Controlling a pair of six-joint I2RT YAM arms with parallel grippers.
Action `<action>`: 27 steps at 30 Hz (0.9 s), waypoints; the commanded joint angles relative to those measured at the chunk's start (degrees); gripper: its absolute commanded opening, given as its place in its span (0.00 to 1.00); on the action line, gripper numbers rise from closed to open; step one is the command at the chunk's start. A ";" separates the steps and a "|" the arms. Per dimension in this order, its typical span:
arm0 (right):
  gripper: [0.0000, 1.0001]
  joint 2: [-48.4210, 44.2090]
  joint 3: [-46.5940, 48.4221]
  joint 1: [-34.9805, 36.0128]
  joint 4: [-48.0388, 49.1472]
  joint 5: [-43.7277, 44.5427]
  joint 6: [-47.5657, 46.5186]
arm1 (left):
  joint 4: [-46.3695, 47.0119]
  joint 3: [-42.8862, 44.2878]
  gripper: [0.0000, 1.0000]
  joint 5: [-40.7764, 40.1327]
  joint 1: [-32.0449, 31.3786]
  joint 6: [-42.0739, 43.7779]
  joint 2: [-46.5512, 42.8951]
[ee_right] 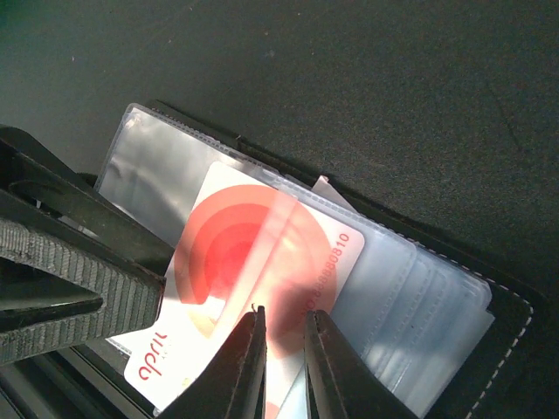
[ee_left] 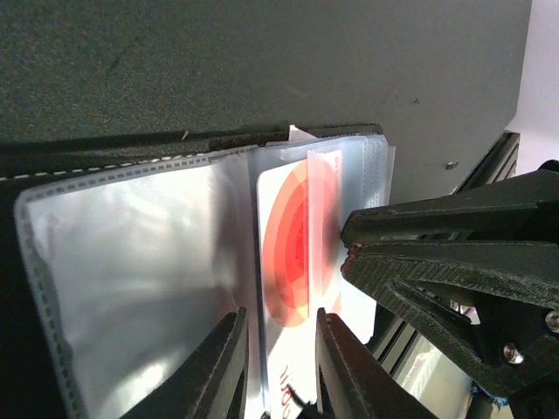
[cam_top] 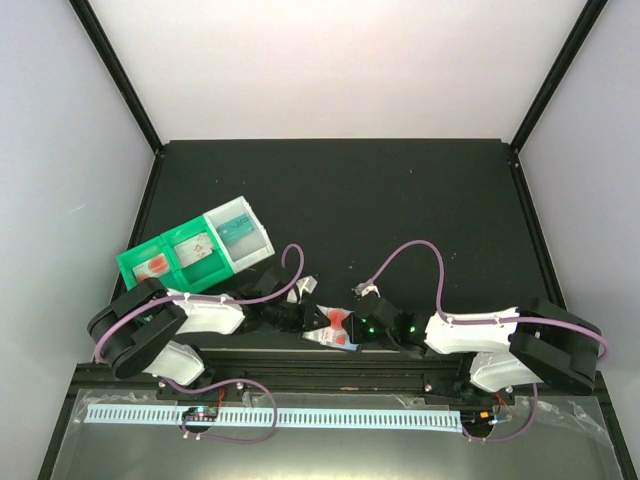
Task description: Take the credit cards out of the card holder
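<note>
The card holder [cam_top: 322, 340] lies open at the table's near edge between my two grippers, its clear sleeves fanned out [ee_left: 122, 279] [ee_right: 419, 297]. A white card with red circles [ee_left: 288, 253] [ee_right: 236, 262] sticks partway out of a sleeve. My left gripper [cam_top: 300, 318] [ee_left: 279, 371] has its jaws close together around the card's printed end. My right gripper [cam_top: 358, 322] [ee_right: 284, 367] is pinched on the clear sleeve lying over the card. Each gripper shows in the other's wrist view, the right gripper [ee_left: 351, 251] at the sleeve's edge and the left gripper [ee_right: 157, 292] at the card's edge.
A green-and-clear compartment tray [cam_top: 190, 255] holding cards stands at the left behind the left arm. Black frame posts and white walls enclose the dark table [cam_top: 400, 200]. A metal rail [cam_top: 330, 380] runs along the near edge just in front of the holder.
</note>
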 commanded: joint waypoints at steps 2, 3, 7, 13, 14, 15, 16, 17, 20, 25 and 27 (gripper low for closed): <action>0.15 0.26 0.29 0.19 -0.55 0.01 -0.71 | 2.55 -0.29 0.22 1.09 0.26 -0.46 0.34; 0.15 0.17 0.24 0.15 -0.54 0.01 -0.72 | 2.65 -0.29 0.20 1.29 0.27 -0.42 0.42; 0.15 0.19 0.11 0.20 -0.13 -0.20 -0.81 | 4.53 -0.53 0.18 2.07 0.23 -1.04 0.98; 0.15 0.28 0.02 0.14 0.16 -0.34 -0.93 | 5.62 -0.34 0.20 2.66 0.26 -1.53 3.28; 0.15 0.32 0.02 0.19 0.16 -0.46 -0.95 | 6.29 -0.50 0.17 2.98 0.27 -1.91 3.47; 0.15 0.32 0.08 0.20 0.17 -0.43 -0.97 | 7.05 -0.67 0.14 3.26 0.27 -2.15 3.58; 0.15 0.35 0.06 0.20 0.04 -0.38 -0.98 | 7.66 -0.80 0.11 3.60 0.25 -2.37 3.57; 0.15 0.33 0.03 0.17 0.08 -0.37 -0.92 | 7.86 -0.82 0.08 3.75 0.27 -2.43 3.44; 0.15 0.24 0.02 0.17 0.08 -0.30 -0.97 | 7.30 -0.74 0.03 3.58 0.25 -2.18 2.71; 0.15 0.43 0.20 0.16 0.08 -0.36 -1.22 | 6.63 -0.73 0.01 3.34 0.25 -2.20 2.12; 0.15 0.42 0.20 0.19 0.08 -0.36 -1.20 | 6.60 -0.73 0.02 3.48 0.26 -2.43 1.74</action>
